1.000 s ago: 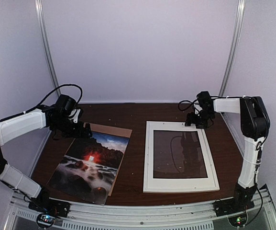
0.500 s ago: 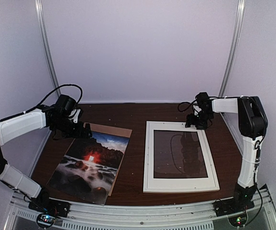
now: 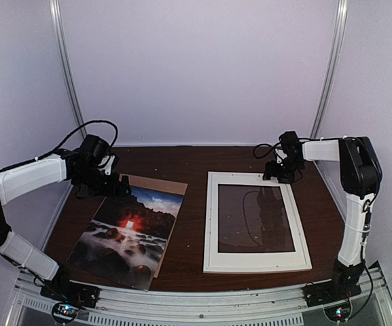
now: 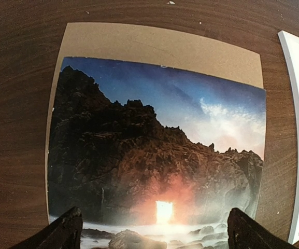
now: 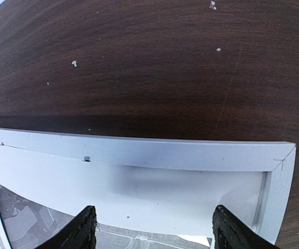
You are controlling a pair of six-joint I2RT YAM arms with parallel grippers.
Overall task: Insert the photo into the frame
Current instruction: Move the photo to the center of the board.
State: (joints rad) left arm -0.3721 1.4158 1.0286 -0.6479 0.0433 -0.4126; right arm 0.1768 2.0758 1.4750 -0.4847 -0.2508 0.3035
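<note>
Table [image 3: 196,159]: frame [image 3: 212,224] lies flat beneath my right gripper [image 3: 277,175]. That arm reaches out to the frame's far right corner, jaws parted, gripping nothing. Photo [image 3: 128,231] lies on the board [image 3: 165,183] below my left gripper [image 3: 117,185]. That arm is bent low over the photo's far edge, jaws wide, empty.

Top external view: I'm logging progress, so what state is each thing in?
Glossy rectangular sunset photo: flat on board, outside frame.
Plain brown backing board: flat, under photo.
White rectangular picture frame: flat, no photo inside.
Left gripper: jaws open, above photo, holding nothing.
Right gripper: jaws open, over frame's far corner, holding nothing.
</note>
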